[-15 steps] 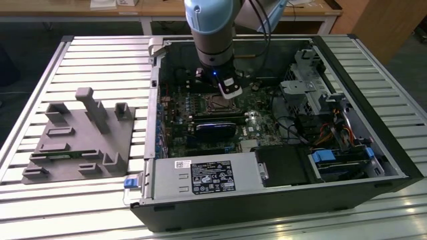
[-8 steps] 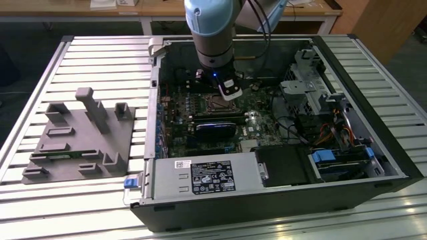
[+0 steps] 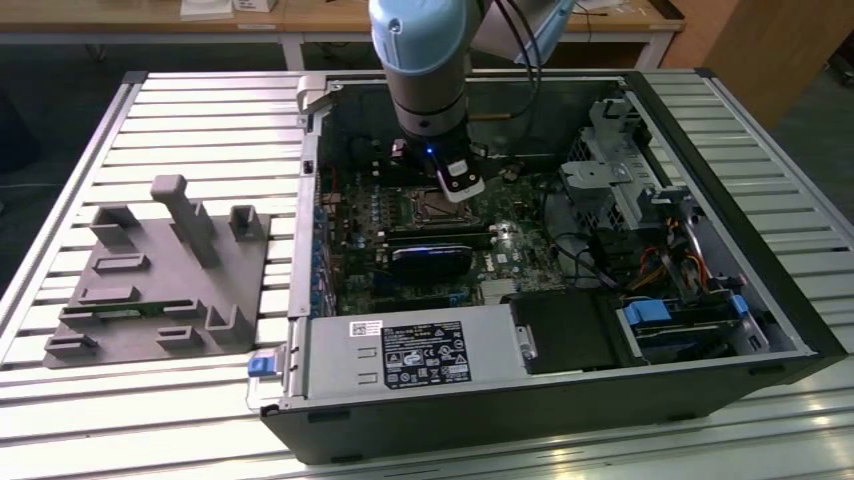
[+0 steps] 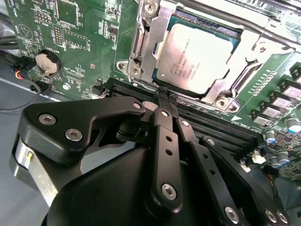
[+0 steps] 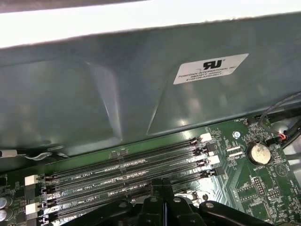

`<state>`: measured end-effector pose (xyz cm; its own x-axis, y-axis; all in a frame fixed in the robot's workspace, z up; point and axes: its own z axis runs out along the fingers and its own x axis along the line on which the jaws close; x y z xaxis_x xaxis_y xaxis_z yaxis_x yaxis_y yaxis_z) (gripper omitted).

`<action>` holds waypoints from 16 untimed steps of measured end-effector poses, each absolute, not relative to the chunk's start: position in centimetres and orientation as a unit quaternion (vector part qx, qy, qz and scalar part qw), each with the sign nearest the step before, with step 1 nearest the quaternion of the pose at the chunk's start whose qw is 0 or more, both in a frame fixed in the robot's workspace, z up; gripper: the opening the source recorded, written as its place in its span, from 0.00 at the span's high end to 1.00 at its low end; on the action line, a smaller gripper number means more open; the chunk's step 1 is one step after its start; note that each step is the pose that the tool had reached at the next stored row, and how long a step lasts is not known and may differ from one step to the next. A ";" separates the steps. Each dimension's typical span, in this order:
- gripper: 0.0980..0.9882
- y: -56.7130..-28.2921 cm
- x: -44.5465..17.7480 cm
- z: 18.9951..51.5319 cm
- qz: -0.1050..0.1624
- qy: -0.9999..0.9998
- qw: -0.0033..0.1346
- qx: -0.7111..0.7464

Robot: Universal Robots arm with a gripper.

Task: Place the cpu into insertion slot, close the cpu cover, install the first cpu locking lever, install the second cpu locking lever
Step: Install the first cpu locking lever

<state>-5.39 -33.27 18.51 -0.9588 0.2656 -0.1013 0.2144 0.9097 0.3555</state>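
The cpu (image 4: 200, 56), a flat square chip with a dull silver top, lies in the insertion slot (image 3: 430, 205) on the green motherboard. The cpu cover (image 4: 160, 30), a thin silvery frame, lies flat around the chip. A metal lever rod (image 4: 254, 32) runs along one side of the cover. My gripper (image 4: 164, 94) is shut with nothing between its black fingers, and its tips hover just beside the socket's edge, over the memory slots. In the exterior view the gripper (image 3: 461, 190) reaches down into the open computer case, right by the socket.
Long black memory slots (image 5: 122, 169) run beside the socket. A coin battery (image 4: 47, 63) sits on the board. The case wall (image 5: 141, 94) rises close by. A drive cage (image 3: 627, 180) and power supply (image 3: 420, 355) crowd the case. A grey fixture block (image 3: 160, 280) stands at the exterior view's left.
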 end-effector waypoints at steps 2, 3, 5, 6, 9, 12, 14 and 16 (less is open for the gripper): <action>0.99 -33.3 -5.4 18.6 0.174 0.974 0.074 0.123; 0.99 -33.3 -5.4 18.6 0.175 0.974 0.074 0.123; 0.99 -33.3 -5.4 18.8 0.178 0.974 0.073 0.123; 0.99 -33.3 -5.4 18.8 0.179 0.973 0.073 0.124; 0.99 -33.3 -5.4 19.1 0.181 0.973 0.073 0.124; 0.99 -33.3 -5.4 19.4 0.181 0.973 0.073 0.124; 0.99 -33.3 -5.4 19.5 0.181 0.973 0.073 0.124; 0.99 -33.3 -5.4 19.7 0.179 0.973 0.073 0.124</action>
